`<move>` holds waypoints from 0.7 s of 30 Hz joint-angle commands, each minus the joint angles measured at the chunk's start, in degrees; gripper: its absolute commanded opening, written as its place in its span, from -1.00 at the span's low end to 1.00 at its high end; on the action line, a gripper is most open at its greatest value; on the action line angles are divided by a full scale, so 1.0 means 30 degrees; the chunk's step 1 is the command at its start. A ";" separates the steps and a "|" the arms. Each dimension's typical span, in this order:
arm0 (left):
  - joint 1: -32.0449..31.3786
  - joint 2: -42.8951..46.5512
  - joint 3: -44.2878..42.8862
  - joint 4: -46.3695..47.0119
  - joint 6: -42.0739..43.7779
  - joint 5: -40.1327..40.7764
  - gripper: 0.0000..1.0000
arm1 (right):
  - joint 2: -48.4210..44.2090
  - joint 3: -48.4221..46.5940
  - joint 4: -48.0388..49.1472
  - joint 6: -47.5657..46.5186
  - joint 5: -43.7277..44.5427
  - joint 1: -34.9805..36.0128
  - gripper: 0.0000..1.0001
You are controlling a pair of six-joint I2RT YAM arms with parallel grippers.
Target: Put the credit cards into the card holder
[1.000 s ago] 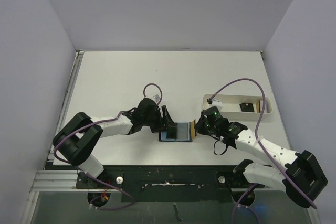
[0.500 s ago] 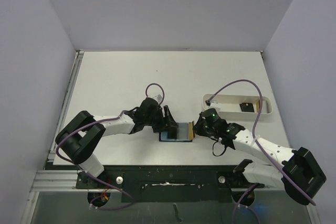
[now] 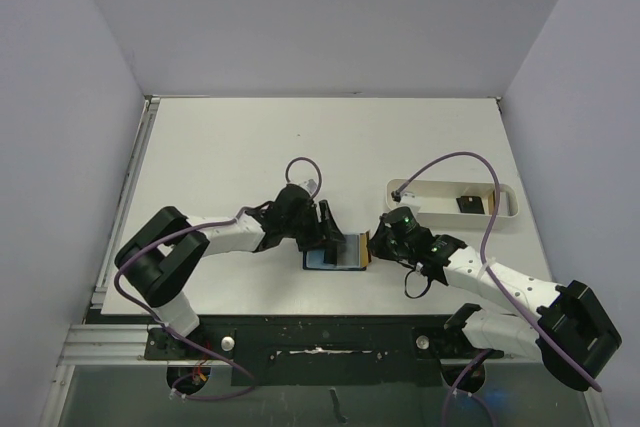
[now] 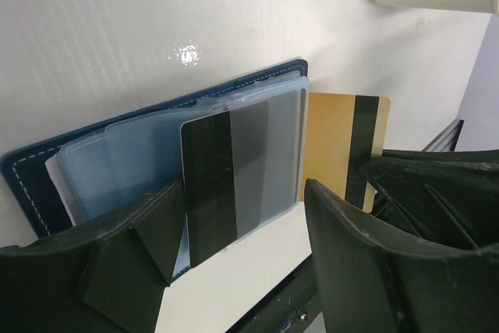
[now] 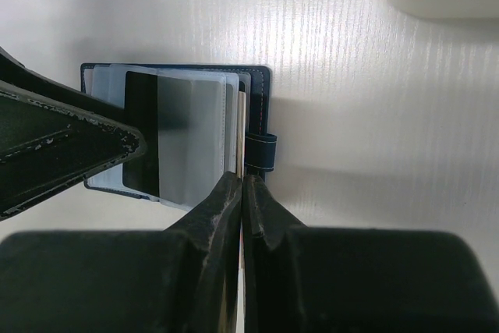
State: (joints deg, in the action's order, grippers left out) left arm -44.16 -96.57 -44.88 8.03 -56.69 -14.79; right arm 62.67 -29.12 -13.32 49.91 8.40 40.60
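The navy card holder (image 3: 322, 260) lies open on the table between the arms, its light blue pockets up (image 4: 117, 154). A grey card with a black stripe (image 4: 234, 177) lies partly in a pocket, also seen in the right wrist view (image 5: 187, 138). My left gripper (image 3: 330, 231) is open over the holder's left side, one finger (image 4: 117, 255) on the pockets beside the grey card. My right gripper (image 5: 242, 193) is shut on a tan card (image 4: 343, 146), held on edge at the holder's right edge (image 5: 257, 83), by its strap.
A long white tray (image 3: 420, 192) stands at the right behind my right arm, with a dark card (image 3: 468, 204) and a tan piece (image 3: 494, 202) inside. A purple cable loops above each wrist.
My left gripper has moved right, further over the holder. My right gripper still holds the tan card against the holder's right edge.
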 commanded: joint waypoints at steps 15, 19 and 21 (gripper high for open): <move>-0.0177 0.1326 -0.0984 -0.2323 0.0761 0.2117 0.21 | -0.1401 -0.1696 -0.2898 -0.0611 0.2391 0.0268 -1.00; -0.0191 0.1012 -0.0808 -0.1835 0.0655 0.1654 0.20 | -0.1010 -0.1544 -0.2465 -0.0502 0.2158 0.0273 -1.00; -0.0191 0.0940 -0.0672 -0.1560 0.0561 0.1493 0.20 | -0.0743 -0.1567 -0.2294 -0.0480 0.1770 0.0291 -1.00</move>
State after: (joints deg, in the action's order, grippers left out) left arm -44.64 -94.67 -46.28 1.45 -55.66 -9.43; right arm 59.31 -31.94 -21.85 48.80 13.06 40.97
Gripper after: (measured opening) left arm 0.607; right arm 0.022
